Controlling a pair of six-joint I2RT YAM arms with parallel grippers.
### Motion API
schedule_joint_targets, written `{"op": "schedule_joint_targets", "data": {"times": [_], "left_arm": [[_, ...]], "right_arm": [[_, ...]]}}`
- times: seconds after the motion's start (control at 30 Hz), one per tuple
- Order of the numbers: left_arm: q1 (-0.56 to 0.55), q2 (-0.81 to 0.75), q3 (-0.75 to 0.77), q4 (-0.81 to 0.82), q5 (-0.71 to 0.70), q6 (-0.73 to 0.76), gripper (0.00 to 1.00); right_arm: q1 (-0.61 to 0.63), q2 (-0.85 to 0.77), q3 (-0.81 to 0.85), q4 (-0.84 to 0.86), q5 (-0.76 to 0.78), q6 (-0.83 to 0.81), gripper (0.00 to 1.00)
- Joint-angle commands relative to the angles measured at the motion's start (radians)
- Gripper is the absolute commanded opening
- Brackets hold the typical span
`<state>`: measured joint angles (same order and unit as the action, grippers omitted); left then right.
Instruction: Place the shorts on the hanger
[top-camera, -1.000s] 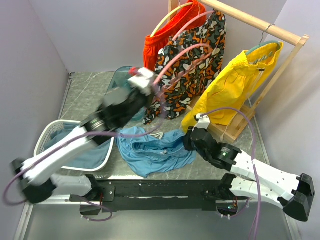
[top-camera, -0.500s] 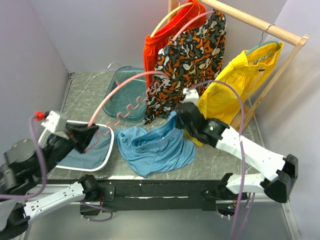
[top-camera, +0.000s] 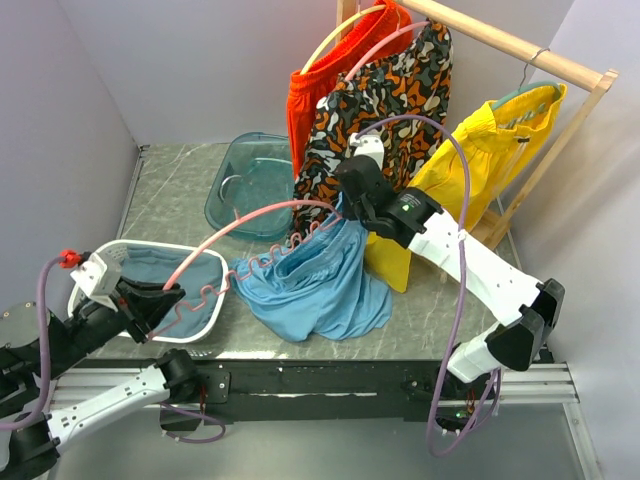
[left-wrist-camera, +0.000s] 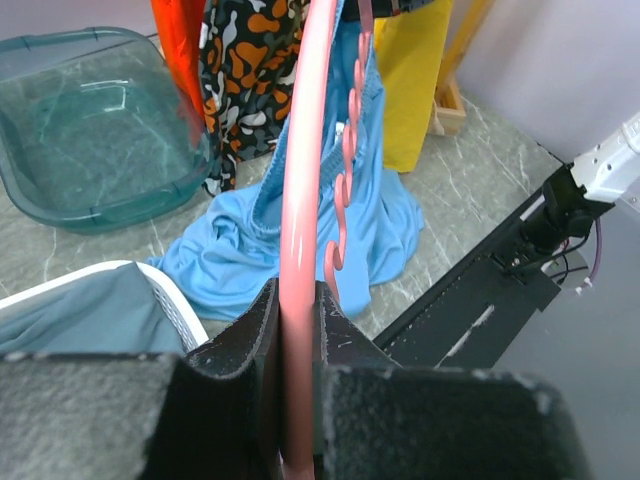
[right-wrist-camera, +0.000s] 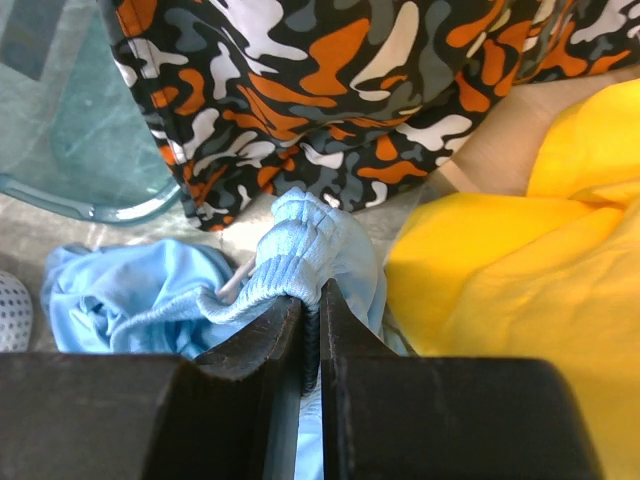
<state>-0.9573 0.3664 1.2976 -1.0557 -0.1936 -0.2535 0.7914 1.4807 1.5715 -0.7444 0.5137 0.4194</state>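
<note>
My R pincer (right-wrist-camera: 310, 318) is closed tight on the shorts (top-camera: 318, 285). The jaws are nipped on a fold of the gathered waistband, w/ the bunched band bulging just above my fingertips in the R wrist view. From overhead, the R pincer is up off the table (top-camera: 170, 190), in front of the patterned garment (top-camera: 385, 110) on the rail (top-camera: 520, 46) & just L of the yellow shorts (top-camera: 470, 170). The shorts hang from that grip: top edge lifted at the pincer, fabric draping down & fwd, lower part spread in a heap on the table near the front edge.

My L pincer (left-wrist-camera: 298, 305) is clamped on the hanger (top-camera: 240, 224). The pink rod runs straight btwn the two fingers, gripped near one end of the frame. The L pincer sits high at front L, over the white basket (top-camera: 110, 262) w/ the dull blue cloth (top-camera: 150, 266) in it. From there the hanger slants back & to the R, curved arm on top, wavy bar below. Its far end reaches the lifted part of the shorts, close to the R pincer. The wavy bar crosses the blue fabric in the overhead view; can't tell if it's inside the waistband or just against it.

A clear teal tub (top-camera: 250, 180) sits on the table behind the shorts, apart from both pincers.
</note>
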Motion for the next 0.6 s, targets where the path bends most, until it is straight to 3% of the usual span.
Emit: {"op": "schedule_joint_targets", "data": {"times": [0.0,0.3,0.4,0.57], "left_arm": [[-0.003,-0.008,-0.008,0.052,0.017,-0.018,0.01],[-0.003,0.045,-0.073,0.131,0.034,0.000,0.01],[0.003,0.055,-0.101,0.184,0.013,0.013,0.01],[0.046,0.052,-0.175,0.322,0.095,0.034,0.01]], "right_arm": [[-0.009,0.004,0.079,-0.047,0.045,-0.045,0.00],[0.022,-0.025,0.082,-0.053,-0.037,-0.071,0.00],[0.081,-0.011,0.120,-0.084,-0.012,-0.082,0.00],[0.147,0.019,0.229,-0.136,-0.003,-0.091,0.00]]}}
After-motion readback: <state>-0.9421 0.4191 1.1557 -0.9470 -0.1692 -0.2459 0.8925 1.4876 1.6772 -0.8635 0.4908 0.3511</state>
